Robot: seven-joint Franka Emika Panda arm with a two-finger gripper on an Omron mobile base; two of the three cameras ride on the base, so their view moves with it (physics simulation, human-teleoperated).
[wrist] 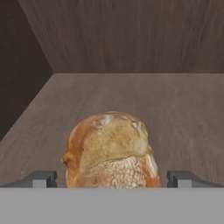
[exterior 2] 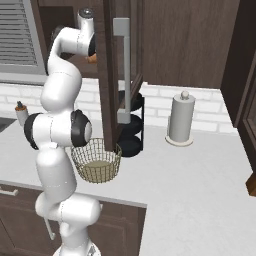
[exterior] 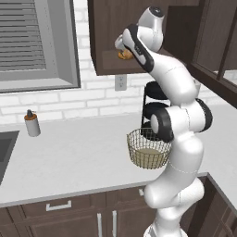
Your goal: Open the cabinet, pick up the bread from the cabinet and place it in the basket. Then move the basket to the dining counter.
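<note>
The cabinet point(exterior: 106, 28) stands open, its door point(exterior 2: 111, 75) swung out towards me with the silver handle point(exterior 2: 124, 70) facing the right base view. The bread point(wrist: 111, 151), a golden-brown roll, lies on the cabinet's wooden shelf point(wrist: 175, 109); it also peeks out beside my hand as the bread point(exterior: 124, 55). My gripper point(wrist: 111, 179) is open, reaching into the cabinet, with one fingertip on each side of the roll and a gap between them and the crust. The wire basket point(exterior: 148, 149) sits below on the light counter, the basket point(exterior 2: 97, 161) close to the arm's base. The dining counter is out of view.
A small bottle point(exterior: 31, 123) stands at the left near the sink point(exterior: 5, 148). A dark stacked rack point(exterior 2: 132, 125) stands behind the basket, under the open door. A paper towel roll point(exterior 2: 180, 120) is at the right. More wall cabinets line the right side.
</note>
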